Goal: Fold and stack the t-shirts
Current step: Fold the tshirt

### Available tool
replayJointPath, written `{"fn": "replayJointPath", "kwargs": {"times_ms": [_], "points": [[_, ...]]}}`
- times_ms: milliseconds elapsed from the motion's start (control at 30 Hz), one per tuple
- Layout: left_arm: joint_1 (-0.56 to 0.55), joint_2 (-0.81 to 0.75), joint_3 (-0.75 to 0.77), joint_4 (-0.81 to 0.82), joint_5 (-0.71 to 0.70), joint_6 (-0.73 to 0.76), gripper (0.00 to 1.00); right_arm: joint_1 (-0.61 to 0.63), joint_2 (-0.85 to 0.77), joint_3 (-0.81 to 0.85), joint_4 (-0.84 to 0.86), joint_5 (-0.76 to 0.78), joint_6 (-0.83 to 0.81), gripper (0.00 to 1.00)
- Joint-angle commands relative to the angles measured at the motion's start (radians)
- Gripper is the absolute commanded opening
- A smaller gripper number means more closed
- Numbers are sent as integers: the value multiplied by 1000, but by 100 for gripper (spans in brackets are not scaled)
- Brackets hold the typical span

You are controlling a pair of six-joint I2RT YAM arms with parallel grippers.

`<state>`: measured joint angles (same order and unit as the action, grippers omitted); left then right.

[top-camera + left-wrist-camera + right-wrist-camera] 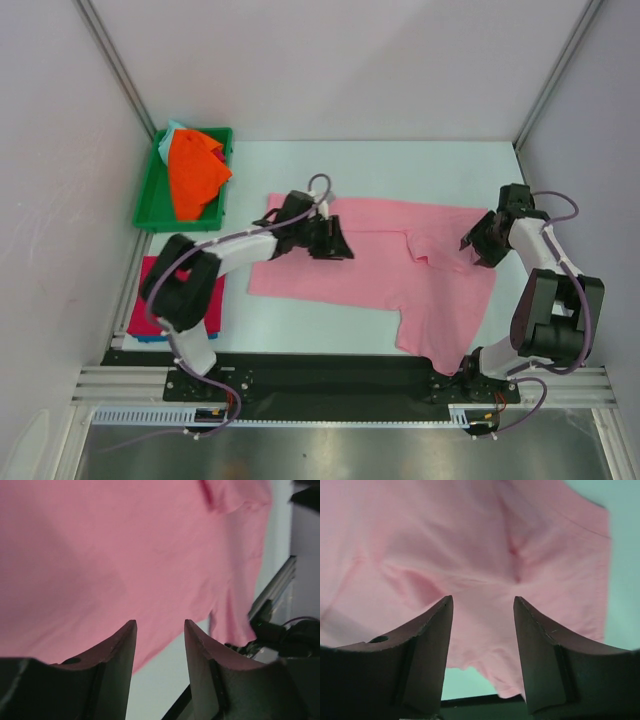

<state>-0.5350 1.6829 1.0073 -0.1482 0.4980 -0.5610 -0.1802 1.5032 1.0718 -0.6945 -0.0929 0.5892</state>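
Observation:
A pink t-shirt (370, 262) lies spread on the table's middle, one sleeve hanging toward the near right. It fills the left wrist view (125, 555) and the right wrist view (470, 545). My left gripper (340, 243) is open above the shirt's far left part, nothing between its fingers (120, 645). My right gripper (478, 245) is open above the shirt's right edge, empty too. An orange t-shirt (193, 172) lies in the green bin (150, 200) at the far left. Folded red and blue shirts (145, 305) are stacked at the near left.
The green bin also holds a teal cloth under the orange shirt. White walls and metal posts enclose the table. The black rail (330, 375) carrying the arm bases runs along the near edge.

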Motion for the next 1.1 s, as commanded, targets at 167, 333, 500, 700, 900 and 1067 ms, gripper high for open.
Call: {"fn": "replayJointPath", "kwargs": {"times_ms": [167, 333, 500, 700, 900, 1067], "points": [[-178, 397, 279, 613, -4, -506, 49, -38, -55, -118, 35, 194, -157, 52], [-246, 532, 438, 590, -74, -579, 43, -41, -61, -142, 72, 154, -161, 40], [-257, 566, 409, 612, -136, -672, 37, -41, -87, -139, 87, 131, -167, 39], [-278, 570, 399, 556, -165, -698, 41, -42, -106, -159, 92, 142, -170, 47], [-295, 617, 424, 555, -154, -728, 41, -44, -75, -145, 101, 110, -187, 49], [-296, 640, 471, 500, -157, -717, 43, -44, -48, -147, 131, 47, -190, 48]]}}
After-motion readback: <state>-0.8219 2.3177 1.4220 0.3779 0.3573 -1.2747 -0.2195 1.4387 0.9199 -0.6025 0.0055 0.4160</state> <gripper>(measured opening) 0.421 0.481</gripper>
